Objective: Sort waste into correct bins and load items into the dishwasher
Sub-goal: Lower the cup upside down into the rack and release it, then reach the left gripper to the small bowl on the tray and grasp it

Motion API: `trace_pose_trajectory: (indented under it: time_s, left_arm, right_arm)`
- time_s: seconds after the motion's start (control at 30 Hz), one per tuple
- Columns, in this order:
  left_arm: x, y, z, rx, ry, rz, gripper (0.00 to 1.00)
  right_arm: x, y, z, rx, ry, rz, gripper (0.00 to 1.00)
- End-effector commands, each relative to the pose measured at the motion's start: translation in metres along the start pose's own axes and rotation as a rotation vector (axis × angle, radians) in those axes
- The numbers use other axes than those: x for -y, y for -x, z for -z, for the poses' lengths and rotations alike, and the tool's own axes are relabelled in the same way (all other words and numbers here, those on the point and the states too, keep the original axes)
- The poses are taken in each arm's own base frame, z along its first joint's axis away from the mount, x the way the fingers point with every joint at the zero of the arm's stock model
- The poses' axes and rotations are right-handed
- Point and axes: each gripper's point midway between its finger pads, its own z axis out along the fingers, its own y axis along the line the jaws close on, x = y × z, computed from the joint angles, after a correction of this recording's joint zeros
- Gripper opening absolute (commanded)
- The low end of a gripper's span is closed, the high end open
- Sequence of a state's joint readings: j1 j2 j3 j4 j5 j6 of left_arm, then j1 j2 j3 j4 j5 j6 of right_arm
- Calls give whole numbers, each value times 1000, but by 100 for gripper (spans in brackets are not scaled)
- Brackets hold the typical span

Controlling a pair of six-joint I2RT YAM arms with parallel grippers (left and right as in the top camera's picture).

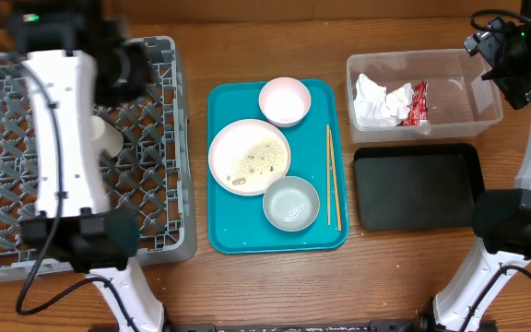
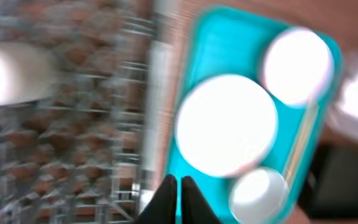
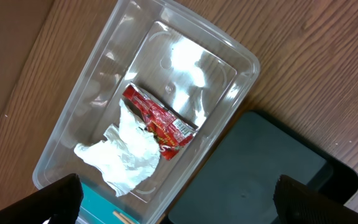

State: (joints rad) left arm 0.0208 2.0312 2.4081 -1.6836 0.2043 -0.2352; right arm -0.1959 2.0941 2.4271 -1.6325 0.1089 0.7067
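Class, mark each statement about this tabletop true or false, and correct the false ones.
1. The red wrapper lies in the clear tub. True.
2. The black tray holds the napkin. False: it lies in the clear tub.
3. The chopsticks lie on the teal tray. True.
4. The plate is in the dish rack. False: it sits on the teal tray.
5. The white cup is in the dish rack. True.
6. The right gripper is shut. False: its jaws stand open.
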Motion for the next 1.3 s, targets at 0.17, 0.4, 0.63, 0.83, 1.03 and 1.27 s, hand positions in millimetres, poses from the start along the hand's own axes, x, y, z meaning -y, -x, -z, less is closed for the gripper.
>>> trace_pose_trajectory:
  time_s: [0.17,0.4,0.63,0.83,1.03,1.27]
  left_arm:
    - [107,-67,-29,-154,-96,-341,71]
    - [141,-135,-73,-295,21,-468,64]
    - [172,-193,-125,-364,27,-609,55]
    - [185,-229,-148,-364,75,-643,56]
    - [180,-254,-166,-373,139,-707,52]
    - [165,-272,-188,-392,191,-746,52]
  right_arm:
    - [1,3,3,15,1,-7,100]
    - [1,3,3,15,1,-7,100]
    - [1,3,3,15,1,-7,100]
    - [1,3,3,15,1,-7,100]
    - [1,3,3,15,0,-7,100]
    - [1,3,3,15,1,-7,100]
